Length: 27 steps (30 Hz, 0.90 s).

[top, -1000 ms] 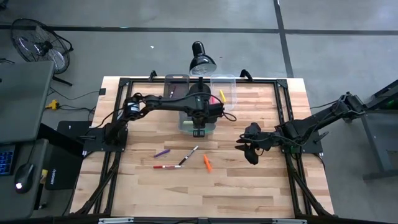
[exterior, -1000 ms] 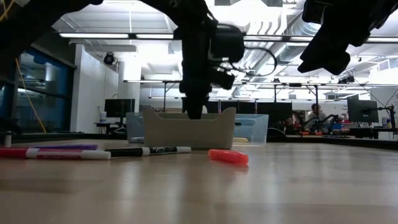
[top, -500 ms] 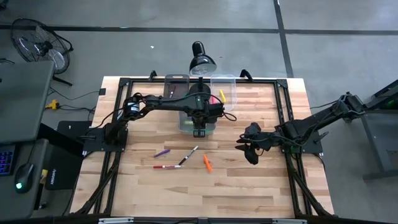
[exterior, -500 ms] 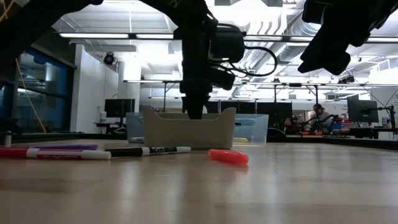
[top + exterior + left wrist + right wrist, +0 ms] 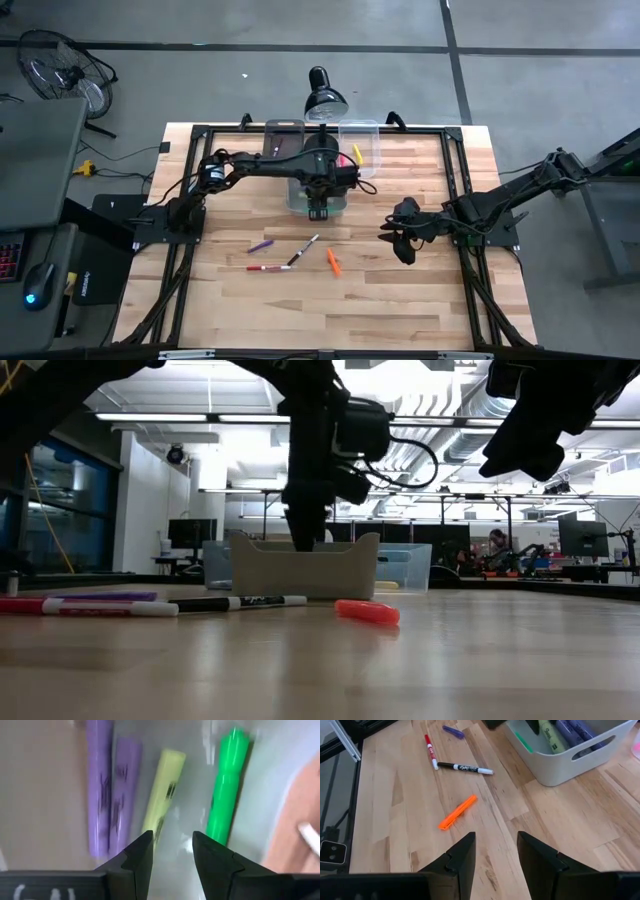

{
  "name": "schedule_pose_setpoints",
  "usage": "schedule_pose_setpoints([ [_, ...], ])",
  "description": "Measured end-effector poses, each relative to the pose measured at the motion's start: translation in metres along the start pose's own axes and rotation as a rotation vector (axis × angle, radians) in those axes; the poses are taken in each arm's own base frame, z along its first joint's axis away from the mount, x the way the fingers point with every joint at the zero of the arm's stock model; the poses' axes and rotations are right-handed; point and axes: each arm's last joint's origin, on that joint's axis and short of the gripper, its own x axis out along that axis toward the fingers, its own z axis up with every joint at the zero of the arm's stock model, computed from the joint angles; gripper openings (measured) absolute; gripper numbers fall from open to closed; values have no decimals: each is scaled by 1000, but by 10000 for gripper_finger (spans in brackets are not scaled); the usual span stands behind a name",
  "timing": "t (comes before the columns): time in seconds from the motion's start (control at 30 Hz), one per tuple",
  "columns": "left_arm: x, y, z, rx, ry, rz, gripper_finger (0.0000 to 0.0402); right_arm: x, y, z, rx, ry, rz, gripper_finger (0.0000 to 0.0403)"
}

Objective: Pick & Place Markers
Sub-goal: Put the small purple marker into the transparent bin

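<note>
Over the pale grey plastic bin (image 5: 318, 196), the left gripper (image 5: 171, 851) hangs with fingers apart and empty.

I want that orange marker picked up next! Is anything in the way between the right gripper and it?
Nothing visible. The right gripper hangs open above bare wood, and the orange marker lies alone just ahead of it.

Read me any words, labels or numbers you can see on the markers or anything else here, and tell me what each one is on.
Nothing can be read.
Black-and-white marker: dark print on the barrel, too small.
Red-and-white marker: print too small.
Purple markers, yellow-green marker and green marker in the bin: dark print, blurred.
Orange marker: no print visible.
</note>
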Motion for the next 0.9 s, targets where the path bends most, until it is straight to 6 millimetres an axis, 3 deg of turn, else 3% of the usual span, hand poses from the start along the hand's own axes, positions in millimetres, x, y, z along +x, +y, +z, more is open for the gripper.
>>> schedule_pose_setpoints([
  [0.2,-23,2,-2,-58,44,3,135,0,0,-1,13,21,14,133],
  [0.37,-65,-3,-7,-93,-40,40,135,0,-1,-2,23,32,7,133],
  [0.63,-116,-29,-29,-153,-142,52,135,0,-1,-2,21,36,2,133],
  [0.9,-108,-60,-65,-226,-128,112,135,0,-1,-2,13,36,4,133],
])
